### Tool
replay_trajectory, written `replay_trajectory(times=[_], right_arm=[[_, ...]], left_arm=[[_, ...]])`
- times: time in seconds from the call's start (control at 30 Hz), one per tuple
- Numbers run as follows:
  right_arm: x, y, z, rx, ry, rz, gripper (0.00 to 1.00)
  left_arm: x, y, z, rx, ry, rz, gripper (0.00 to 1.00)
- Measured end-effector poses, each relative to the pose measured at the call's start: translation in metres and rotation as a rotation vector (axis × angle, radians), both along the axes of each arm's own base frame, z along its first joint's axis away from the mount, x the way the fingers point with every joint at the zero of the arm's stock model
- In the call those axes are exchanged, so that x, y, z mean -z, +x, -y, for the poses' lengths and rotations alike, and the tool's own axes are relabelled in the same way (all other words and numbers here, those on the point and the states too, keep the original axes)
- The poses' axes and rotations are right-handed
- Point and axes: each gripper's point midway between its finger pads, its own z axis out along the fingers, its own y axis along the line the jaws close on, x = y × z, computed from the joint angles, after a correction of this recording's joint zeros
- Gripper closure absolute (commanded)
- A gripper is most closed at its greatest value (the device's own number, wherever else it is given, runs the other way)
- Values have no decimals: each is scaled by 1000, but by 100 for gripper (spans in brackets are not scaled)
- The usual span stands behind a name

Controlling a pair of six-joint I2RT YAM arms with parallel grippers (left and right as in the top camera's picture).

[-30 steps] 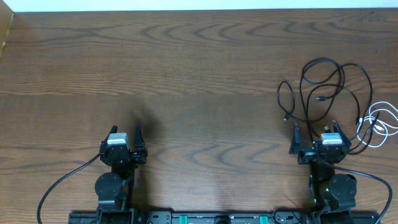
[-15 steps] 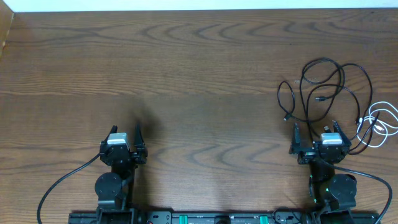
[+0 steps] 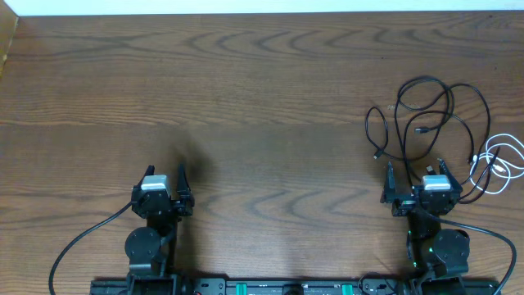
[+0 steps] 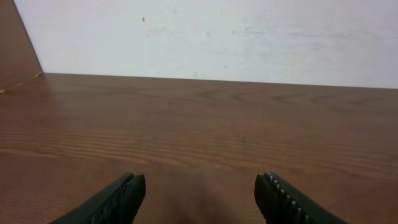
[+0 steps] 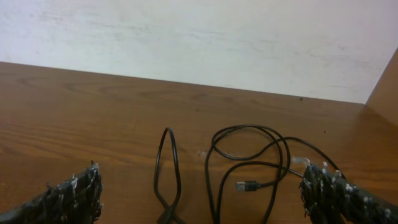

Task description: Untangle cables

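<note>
Since the tangled thin black cords (image 3: 420, 129) and thin white cord (image 3: 497, 161) lie far right on the brown wooden table (image 3: 262, 98), just ahead of the wide-open, empty right gripper (image 3: 414, 169), that arm's nearer, while the left gripper (image 3: 165, 170), part-open and empty, sits well apart.

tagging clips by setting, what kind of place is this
Probably a robot lab or test bench rather than a home: a bare wood-grain table against a plain white wall, a left arm and right arm mounted at its near edge, and only loose black cables and a white cable laid out.
</note>
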Motion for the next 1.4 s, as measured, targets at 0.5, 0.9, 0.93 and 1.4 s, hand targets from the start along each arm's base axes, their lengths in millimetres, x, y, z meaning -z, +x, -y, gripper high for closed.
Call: replay_trajectory(times=[0.5,0.9,0.93,1.4], right_arm=[[0,0,0,0,0,0,1],[0,0,0,0,0,0,1],[0,0,0,0,0,0,1],[0,0,0,0,0,0,1]], left_arm=[[0,0,0,0,0,0,37],[0,0,0,0,0,0,37],[0,0,0,0,0,0,37],[0,0,0,0,0,0,37]])
